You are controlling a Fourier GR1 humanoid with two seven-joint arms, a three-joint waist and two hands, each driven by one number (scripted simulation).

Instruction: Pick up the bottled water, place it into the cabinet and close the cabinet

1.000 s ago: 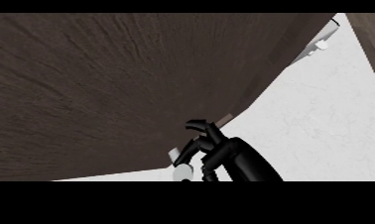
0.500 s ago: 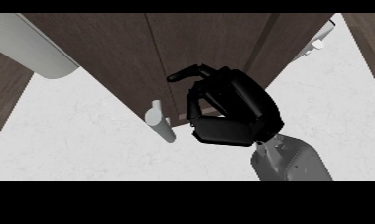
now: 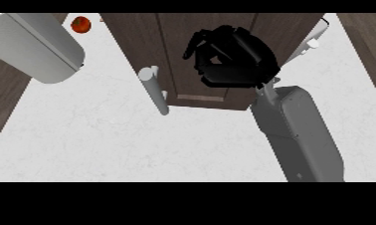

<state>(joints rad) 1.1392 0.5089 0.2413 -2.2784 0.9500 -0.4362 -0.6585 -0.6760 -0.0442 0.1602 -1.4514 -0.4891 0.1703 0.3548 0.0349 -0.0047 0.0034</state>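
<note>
Head view: nearest the lower edge, the grey right forearm (image 3: 297,134) rises from the bottom right across the pale speckled tabletop (image 3: 110,144) and ends in the black right hand (image 3: 235,59), which sits over the dark wood cabinet (image 3: 213,35). The fingers (image 3: 200,42) of this hand are curled inward toward the palm, bunched at the hand's upper left. Whether they close on anything cannot be told: the bottled water does not show, neither between the fingers nor on the tabletop nor at the cabinet, so where it is cannot be made out here; if the hand holds it, the hand hides it.

Just left of the hand, and apart from it, a pale grey cylindrical handle (image 3: 155,89) stands out from the cabinet's front, slanting down toward the cabinet's lower edge. The cabinet's front shows vertical seams between its wood panels, and its lower edge meets the tabletop below the hand.

Farther off, at the upper left, a large grey rounded object (image 3: 40,47), probably an appliance standing on the tabletop, fills the corner. Beyond it, near the top edge, lies a small red-orange round thing (image 3: 81,24). At the upper right, a pale slanted piece (image 3: 312,42) lies beside the cabinet's right side.
</note>
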